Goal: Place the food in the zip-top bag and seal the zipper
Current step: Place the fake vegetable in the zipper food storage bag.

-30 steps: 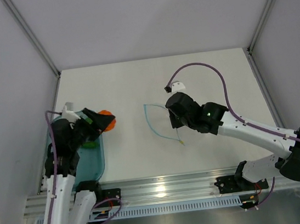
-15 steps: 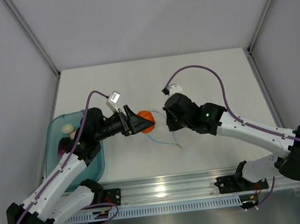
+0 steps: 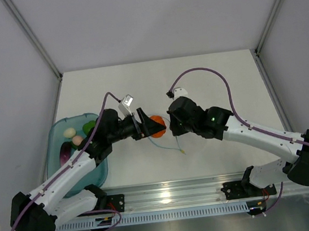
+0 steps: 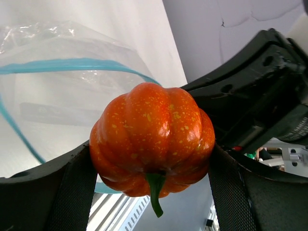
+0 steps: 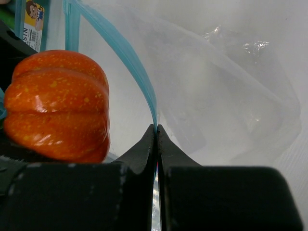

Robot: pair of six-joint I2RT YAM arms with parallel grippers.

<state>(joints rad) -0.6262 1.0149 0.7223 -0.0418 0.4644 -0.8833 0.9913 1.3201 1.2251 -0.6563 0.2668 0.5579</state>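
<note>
My left gripper (image 3: pixel 151 126) is shut on the orange round fruit (image 3: pixel 157 125), which fills the left wrist view (image 4: pixel 151 139) with its green stem pointing down. It holds the fruit right at the open mouth of the clear zip-top bag (image 4: pixel 72 96), whose blue zipper (image 4: pixel 57 65) curves behind it. My right gripper (image 5: pixel 156 131) is shut on the zipper strip (image 5: pixel 125 53) and holds the bag's mouth edge up, with the fruit (image 5: pixel 57 106) just to its left. In the top view my right gripper (image 3: pixel 173 128) almost touches the fruit.
A teal tray (image 3: pixel 50 155) stands at the left edge. It holds two pinkish-cream eggs (image 3: pixel 69 132), a green pepper (image 3: pixel 89 126) and a purple eggplant (image 3: pixel 65 151). The bag's body (image 3: pixel 166 141) hangs above the white table between the arms.
My left arm has swung right from the tray, carrying the orange fruit across to the bag's mouth. My right gripper has kept its hold on the bag's edge, almost still.
</note>
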